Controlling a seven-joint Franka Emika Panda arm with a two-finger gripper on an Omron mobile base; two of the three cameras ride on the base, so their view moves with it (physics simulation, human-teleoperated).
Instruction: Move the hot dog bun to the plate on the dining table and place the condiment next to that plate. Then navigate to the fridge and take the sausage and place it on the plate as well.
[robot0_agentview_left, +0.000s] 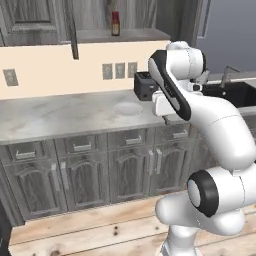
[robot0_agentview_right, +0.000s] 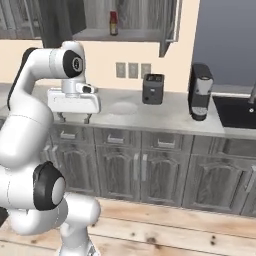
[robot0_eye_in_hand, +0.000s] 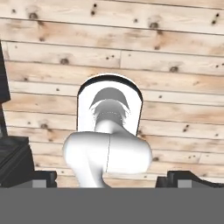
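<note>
The condiment (robot0_agentview_left: 115, 23) (robot0_agentview_right: 113, 23), a small dark red bottle with a red cap, stands upright on the shelf of an open wall cabinet above the worktop. My gripper (robot0_agentview_right: 75, 119) (robot0_agentview_left: 169, 119) hangs in front of the worktop's edge, well below the bottle, and points down. In the hand view its fingertips (robot0_eye_in_hand: 43, 179) stand far apart over the wooden floor, open with nothing between them. The hot dog bun, the plate, the dining table, the fridge and the sausage are out of view.
A marbled worktop (robot0_agentview_left: 60, 117) runs over grey cabinet doors. On it sit a small pale grey dish (robot0_agentview_left: 127, 107) (robot0_agentview_right: 123, 107), a black toaster (robot0_agentview_right: 153, 89) and a coffee machine (robot0_agentview_right: 200, 97). A dark sink (robot0_agentview_left: 235, 92) lies to the right.
</note>
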